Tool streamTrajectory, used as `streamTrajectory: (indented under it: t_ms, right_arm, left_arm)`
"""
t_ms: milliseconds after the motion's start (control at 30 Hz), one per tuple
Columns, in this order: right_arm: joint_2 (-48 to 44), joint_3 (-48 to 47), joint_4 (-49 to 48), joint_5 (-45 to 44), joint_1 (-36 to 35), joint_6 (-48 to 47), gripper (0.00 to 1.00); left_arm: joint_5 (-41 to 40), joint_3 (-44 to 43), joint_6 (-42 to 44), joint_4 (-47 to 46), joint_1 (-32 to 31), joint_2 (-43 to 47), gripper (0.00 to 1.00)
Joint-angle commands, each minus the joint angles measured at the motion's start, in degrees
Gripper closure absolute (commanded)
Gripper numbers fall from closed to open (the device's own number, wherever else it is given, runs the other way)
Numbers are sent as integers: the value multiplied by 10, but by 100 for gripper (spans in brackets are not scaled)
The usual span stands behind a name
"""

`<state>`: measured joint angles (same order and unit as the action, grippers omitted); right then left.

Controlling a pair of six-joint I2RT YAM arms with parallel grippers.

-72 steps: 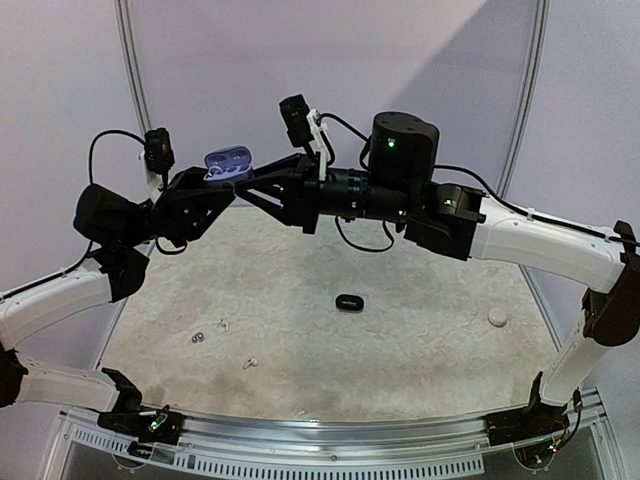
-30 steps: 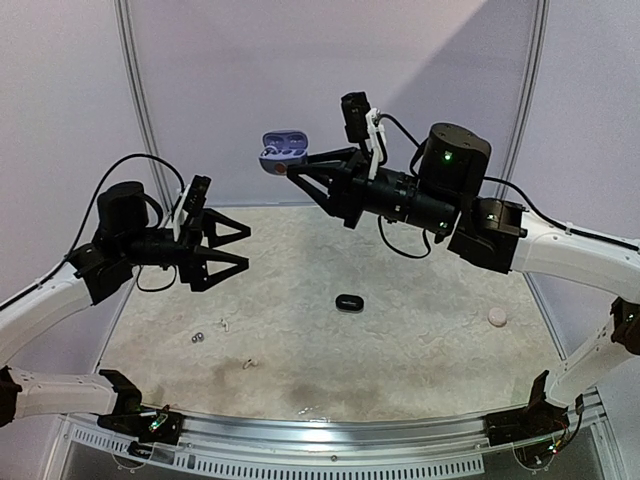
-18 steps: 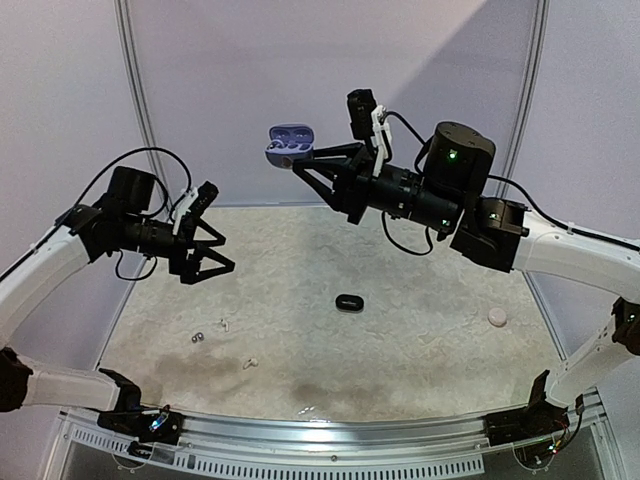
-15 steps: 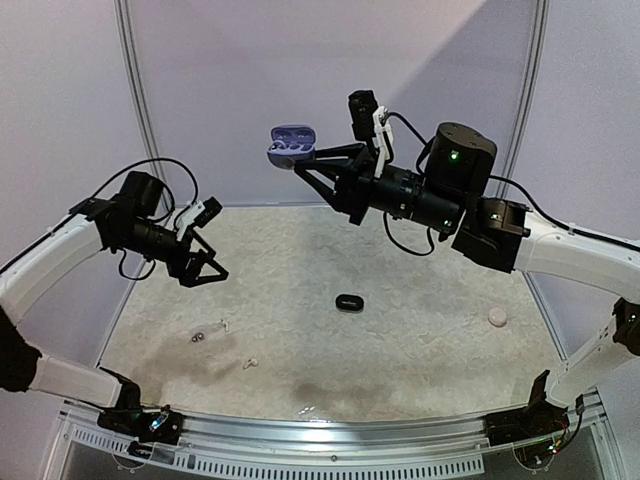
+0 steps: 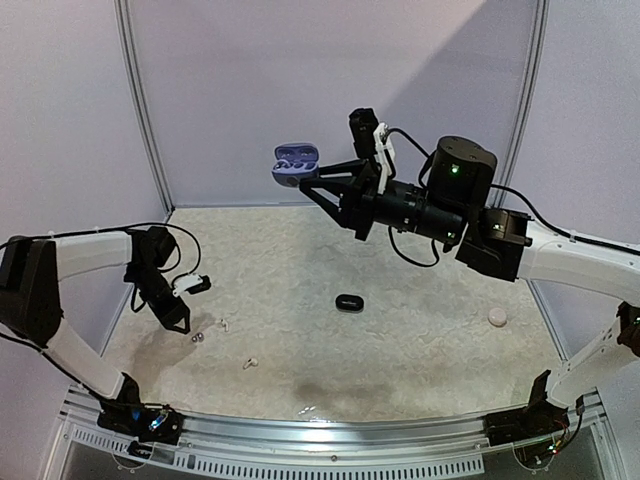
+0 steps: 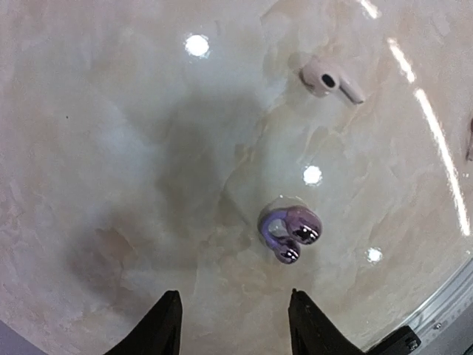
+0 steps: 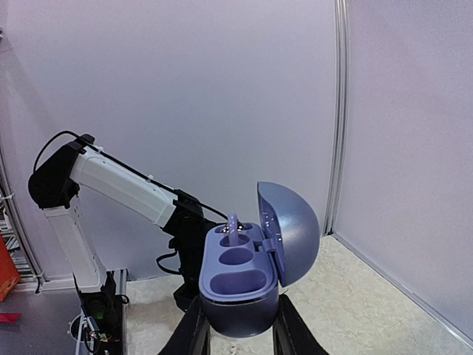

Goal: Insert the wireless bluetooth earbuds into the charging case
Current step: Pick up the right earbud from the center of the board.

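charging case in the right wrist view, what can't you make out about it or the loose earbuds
Right wrist view: the charging case hides the fingertips of the right gripper; the bottom edge cuts off the grip.
Top view: the earbuds are too small to show fine detail.
Top view: the black object is too small to identify.
Left wrist view: a sliver is cut off by the right edge.

left gripper [image 6: 233, 296] cropped at bottom edge, earbuds [image 5: 198, 337] mere specks overhead

charging case [image 7: 240, 285]: lavender, open, aloft | earbuds [image 6: 290, 233]: loose on table [image 6: 111, 148]
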<state>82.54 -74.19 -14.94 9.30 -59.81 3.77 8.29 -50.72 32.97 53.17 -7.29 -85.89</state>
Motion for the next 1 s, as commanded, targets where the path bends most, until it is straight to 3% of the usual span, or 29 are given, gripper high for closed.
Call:
streamTrajectory:
  t_ms: [0,233,967]
  right_arm:
    - [-27,14,-6,0,4,6,100]
    - [-35,25,-9,-9,4,14,100]
    - [-34,22,5,-18,4,18,100]
  left_arm:
    - [-5,-10,8,-51,8,-25,49]
    - [24,-9,21,-60,8,-77,50]
    - [58,30,57,-52,5,-57,54]
